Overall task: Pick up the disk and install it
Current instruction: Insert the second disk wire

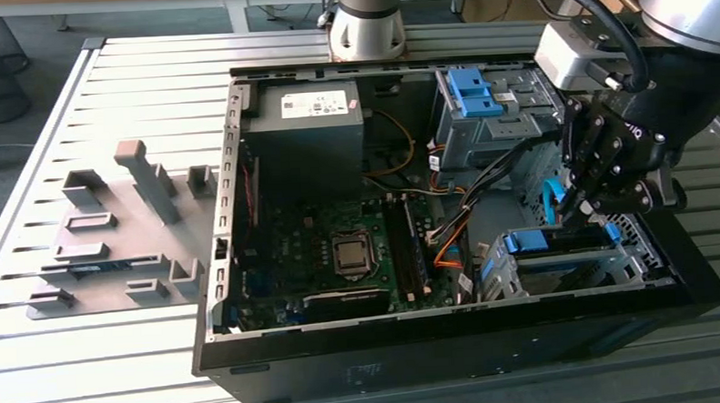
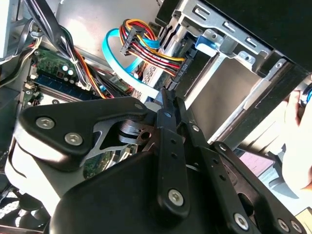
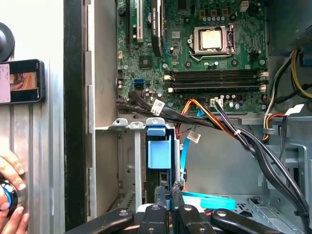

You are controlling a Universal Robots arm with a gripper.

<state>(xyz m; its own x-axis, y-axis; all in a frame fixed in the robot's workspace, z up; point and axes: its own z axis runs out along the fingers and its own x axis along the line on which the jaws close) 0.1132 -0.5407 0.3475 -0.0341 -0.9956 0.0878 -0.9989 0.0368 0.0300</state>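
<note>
The disk point(image 1: 544, 241) stands on edge in the drive cage point(image 1: 624, 267) at the near corner of the open computer case on the exterior view's right; its blue carrier rail faces up. In the first wrist view the disk point(image 3: 158, 151) shows as a blue tab in the cage slot, and the second wrist view catches the disk's blue tab point(image 2: 207, 41) too. My gripper point(image 1: 575, 212) hangs just above the cage. Its fingers are nearly shut, with a light-blue cable between them, in both wrist views point(image 3: 170, 191) point(image 2: 166, 105). The tips are close beside the disk's end.
The light-blue cable point(image 1: 552, 193) runs between the fingers, and an orange-yellow wire bundle point(image 3: 204, 109) runs close to the gripper. A blue bracket point(image 1: 471, 92) sits in the far cage, next to the grey power supply point(image 1: 302, 122). A grey fixture plate point(image 1: 107, 240) lies left of the case. A person's hand point(image 3: 9, 195) rests outside the case wall.
</note>
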